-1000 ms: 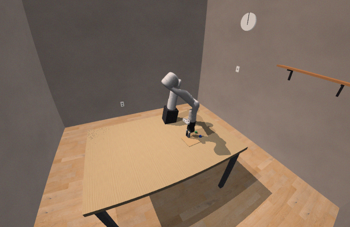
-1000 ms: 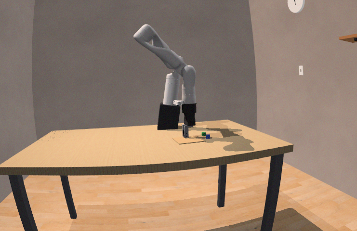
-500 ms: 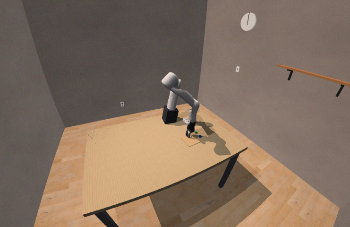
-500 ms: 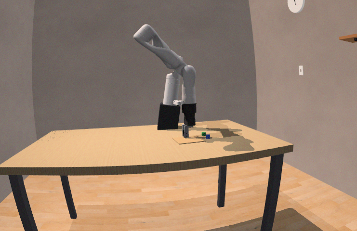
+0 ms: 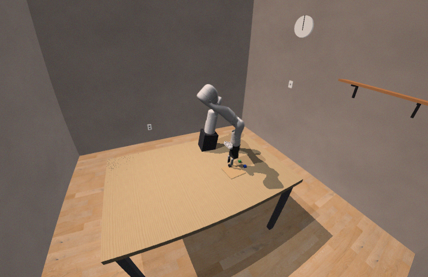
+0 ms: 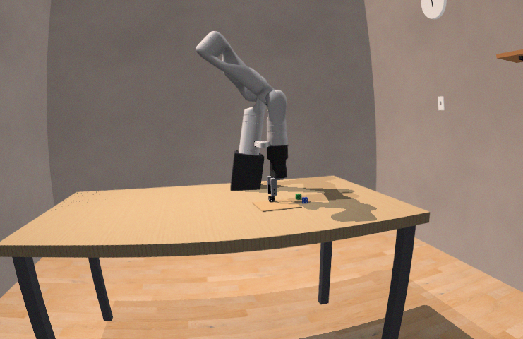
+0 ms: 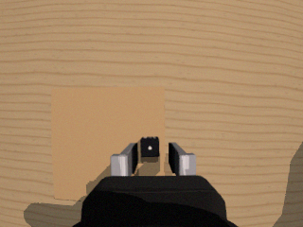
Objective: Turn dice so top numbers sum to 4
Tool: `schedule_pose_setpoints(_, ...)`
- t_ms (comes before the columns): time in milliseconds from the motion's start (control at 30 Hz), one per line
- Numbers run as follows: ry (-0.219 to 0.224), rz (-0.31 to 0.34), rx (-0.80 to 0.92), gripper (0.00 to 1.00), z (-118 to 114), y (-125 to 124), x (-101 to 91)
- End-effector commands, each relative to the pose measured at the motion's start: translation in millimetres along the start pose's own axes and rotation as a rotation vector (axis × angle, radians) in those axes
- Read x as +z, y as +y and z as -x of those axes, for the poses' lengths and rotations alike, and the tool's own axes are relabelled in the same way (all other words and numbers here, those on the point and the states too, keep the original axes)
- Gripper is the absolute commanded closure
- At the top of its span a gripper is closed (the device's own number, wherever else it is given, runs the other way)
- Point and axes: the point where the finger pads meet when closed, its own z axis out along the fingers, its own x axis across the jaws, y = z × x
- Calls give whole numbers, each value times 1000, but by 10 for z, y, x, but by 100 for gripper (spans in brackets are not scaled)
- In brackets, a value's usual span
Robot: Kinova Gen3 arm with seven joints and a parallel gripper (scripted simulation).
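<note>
1. Mat: lies flat on the table, partly in shadow.
2. Black die: located at the mat, within its outline near one edge in the wrist view. Its upper face shows a single white pip. Whether its underside bears fully on the mat cannot be told.
3. Gripper: points down over the mat's edge area, fingers fairly wide apart. A gap shows on each side of the black die; nothing is gripped.
4. Green die: off the mat, on the table to its right. Pips too small to read.
5. Blue die: also off the mat to the right, near the green die. Top number likewise unreadable.
6. Arm: rises from a black pedestal behind the mat and bends down toward it.
7. Finding: one die at the mat, two outside it.
</note>
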Motion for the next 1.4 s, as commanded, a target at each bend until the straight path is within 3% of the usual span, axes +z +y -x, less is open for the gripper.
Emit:
schedule_pose_setpoints(0, -10, -7, 3, 30, 39, -41, -86)
schedule_pose_setpoints(467, -10, -7, 3, 30, 34, -37, -571)
schedule_pose_setpoints(900, -10, -7, 3, 30, 33, -36, -674)
schedule_pose_setpoints(933, -10, -7, 3, 0, 33, -36, -674)
schedule_pose_setpoints(1367, -10, -7, 3, 0, 33, -36, -674)
